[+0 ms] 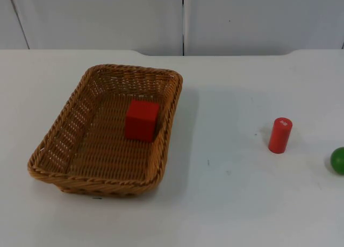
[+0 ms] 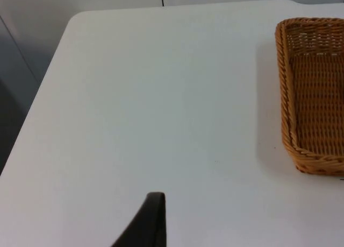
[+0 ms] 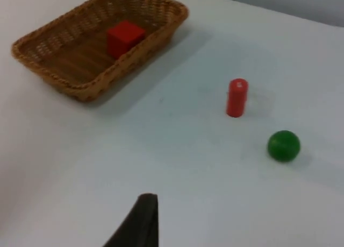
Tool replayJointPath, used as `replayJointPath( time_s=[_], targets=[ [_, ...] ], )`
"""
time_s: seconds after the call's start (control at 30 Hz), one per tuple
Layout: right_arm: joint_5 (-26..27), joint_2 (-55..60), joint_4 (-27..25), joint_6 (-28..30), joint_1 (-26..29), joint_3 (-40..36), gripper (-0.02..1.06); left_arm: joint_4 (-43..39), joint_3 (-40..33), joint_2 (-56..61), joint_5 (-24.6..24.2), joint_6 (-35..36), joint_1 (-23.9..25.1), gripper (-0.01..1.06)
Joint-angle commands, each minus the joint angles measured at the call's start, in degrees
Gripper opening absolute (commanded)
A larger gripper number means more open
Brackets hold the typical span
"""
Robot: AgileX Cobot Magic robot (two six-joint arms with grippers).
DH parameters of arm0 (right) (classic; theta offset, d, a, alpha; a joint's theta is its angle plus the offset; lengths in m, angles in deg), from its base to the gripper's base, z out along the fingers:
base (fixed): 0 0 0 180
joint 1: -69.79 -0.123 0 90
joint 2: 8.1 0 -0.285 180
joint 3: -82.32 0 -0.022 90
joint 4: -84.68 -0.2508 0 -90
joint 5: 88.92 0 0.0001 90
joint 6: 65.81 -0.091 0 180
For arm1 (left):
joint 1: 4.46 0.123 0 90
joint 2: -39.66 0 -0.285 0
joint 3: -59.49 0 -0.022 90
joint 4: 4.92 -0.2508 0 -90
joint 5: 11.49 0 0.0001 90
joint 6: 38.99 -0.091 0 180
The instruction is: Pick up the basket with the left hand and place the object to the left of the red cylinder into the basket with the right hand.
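A woven basket [image 1: 64, 178] sits flat on the white tabletop [image 1: 226, 204] with a red cube [image 1: 142, 120] inside it, near its right wall. Well apart to the right stands the upright red cylinder [image 1: 280, 135], and a green ball [image 1: 338, 160] lies near it on its right. One black fingertip [image 2: 150, 223] of the left gripper hangs above bare tabletop beside the basket; one fingertip [image 3: 141, 221] of the right gripper hangs over bare tabletop, well away from the cylinder and ball. How wide either pair of jaws stands I cannot tell.

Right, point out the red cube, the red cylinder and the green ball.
red cube [image 1: 142, 120]: top view, on its front face, inside the wicker basket.
red cylinder [image 1: 280, 135]: top view, on its upright side.
green ball [image 3: 284, 145]: right wrist view, on the middle of its surface.
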Motion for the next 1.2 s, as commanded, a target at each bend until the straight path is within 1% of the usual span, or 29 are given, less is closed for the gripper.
replayJointPath(
  time_s=[0.0, 0.1, 0.13, 0.33, 0.37, 0.53, 0.57, 0.73, 1.17],
  targets=[
    [0.42, -0.22, -0.02, 0.02, 2.20, -0.43, 1.05, -0.33, -0.31, 0.21, -0.19, 0.46, -0.28, 1.05],
    [0.42, -0.22, -0.02, 0.02, 7.10, -0.43, 1.05, -0.33, -0.31, 0.21, -0.19, 0.46, -0.28, 1.05],
    [0.42, -0.22, -0.02, 0.02, 7.10, -0.43, 1.05, -0.33, -0.31, 0.21, -0.19, 0.46, -0.28, 1.05],
    [0.42, -0.22, -0.02, 0.02, 16.45, -0.43, 1.05, -0.46, -0.31, 0.21, -0.19, 0.46, -0.28, 1.05],
    [0.42, -0.22, -0.02, 0.02, 16.45, -0.43, 1.05, -0.46, -0.31, 0.21, -0.19, 0.46, -0.28, 1.05],
    [0.42, -0.22, -0.02, 0.02, 22.91, -0.43, 1.05, -0.46, -0.31, 0.21, -0.19, 0.46, -0.28, 1.05],
    [0.42, -0.22, -0.02, 0.02, 22.91, -0.43, 1.05, -0.46, -0.31, 0.21, -0.19, 0.46, -0.28, 1.05],
    [0.42, -0.22, -0.02, 0.02, 26.60, -0.43, 1.05, -0.46, -0.31, 0.21, -0.19, 0.46, -0.28, 1.05],
    [0.42, -0.22, -0.13, 0.02, 26.91, -0.43, 1.05, -0.46, -0.31, 0.21, -0.19, 0.46, -0.28, 1.05]
  ],
)
